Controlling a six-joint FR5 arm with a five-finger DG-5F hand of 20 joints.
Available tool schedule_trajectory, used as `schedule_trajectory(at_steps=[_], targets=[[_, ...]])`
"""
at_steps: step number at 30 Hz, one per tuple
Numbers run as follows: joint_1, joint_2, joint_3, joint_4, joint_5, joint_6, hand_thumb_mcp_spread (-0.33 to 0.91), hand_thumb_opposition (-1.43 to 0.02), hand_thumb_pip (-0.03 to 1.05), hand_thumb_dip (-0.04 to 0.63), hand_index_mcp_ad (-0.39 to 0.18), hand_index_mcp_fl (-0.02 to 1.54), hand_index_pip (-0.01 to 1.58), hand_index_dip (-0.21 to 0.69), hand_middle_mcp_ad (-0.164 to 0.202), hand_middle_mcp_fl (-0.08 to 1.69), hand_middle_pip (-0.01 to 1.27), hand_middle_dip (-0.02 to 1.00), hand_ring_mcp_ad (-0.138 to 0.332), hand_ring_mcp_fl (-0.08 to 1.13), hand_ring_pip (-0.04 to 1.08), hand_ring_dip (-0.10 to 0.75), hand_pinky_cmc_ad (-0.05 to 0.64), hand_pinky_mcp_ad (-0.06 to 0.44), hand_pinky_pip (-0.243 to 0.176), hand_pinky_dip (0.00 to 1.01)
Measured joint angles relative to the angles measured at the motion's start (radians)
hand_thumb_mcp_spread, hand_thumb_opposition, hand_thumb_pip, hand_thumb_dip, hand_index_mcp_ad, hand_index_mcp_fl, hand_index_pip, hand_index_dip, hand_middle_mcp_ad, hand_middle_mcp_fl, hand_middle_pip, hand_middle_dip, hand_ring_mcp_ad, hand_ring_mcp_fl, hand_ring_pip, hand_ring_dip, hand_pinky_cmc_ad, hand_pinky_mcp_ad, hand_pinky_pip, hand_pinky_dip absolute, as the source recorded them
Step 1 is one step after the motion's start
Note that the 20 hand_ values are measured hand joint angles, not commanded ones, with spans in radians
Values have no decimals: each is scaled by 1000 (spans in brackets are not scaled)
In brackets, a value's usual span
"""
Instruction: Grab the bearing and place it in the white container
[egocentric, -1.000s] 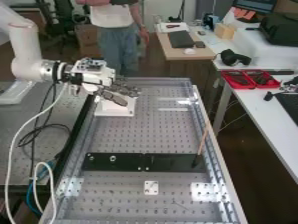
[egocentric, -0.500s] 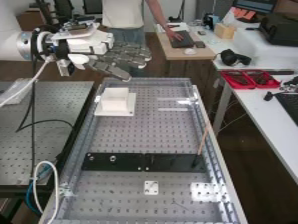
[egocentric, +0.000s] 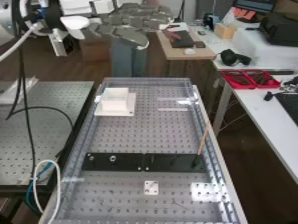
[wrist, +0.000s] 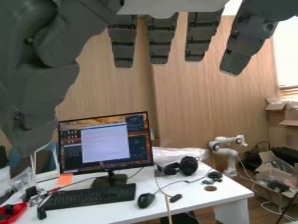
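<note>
The white container (egocentric: 115, 99) stands on a white base plate (egocentric: 128, 111), near the far left corner of the perforated bench (egocentric: 126, 135). What lies inside it is too small to make out, so I cannot tell whether the bearing is there. On the near side of the container, a black strip (egocentric: 169, 162) crosses the bench; two small round pieces (egocentric: 112, 158) sit on its left half, and whether either is the bearing I cannot tell. A thin wooden stick (egocentric: 203, 140) rises at the strip's right end, and a small white plate (egocentric: 151, 188) lies nearer than the strip, farther from the container.

The hand (egocentric: 130, 22) hangs well above the container, apart from it; in the wrist view its fingers (wrist: 159, 42) are straight and spread, the thumb well away from them. To the container's right, beyond the bench, red trays (egocentric: 236, 86) and headphones (egocentric: 233, 58) rest on a white desk (egocentric: 256, 112).
</note>
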Motion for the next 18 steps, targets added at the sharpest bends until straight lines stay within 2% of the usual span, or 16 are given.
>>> schedule_trajectory(at_steps=[4, 10, 18], targets=[[-36, -38, 65, -47, -74, -4, 267, -716, 422, 126, -126, 108, 133, 155, 44, -5, 138, 138, 145, 0, 79, 44, 396, 297, -96, 262], [-73, -87, 127, -105, -145, 11, 269, -717, 419, 129, -122, 103, 113, 152, 40, -7, 136, 138, 147, 0, 79, 44, 396, 295, -96, 264], [-100, -103, 153, -140, -183, 13, 267, -714, 417, 113, -122, 89, 115, 168, 44, -3, 138, 140, 147, 0, 86, 51, 396, 295, -96, 264]])
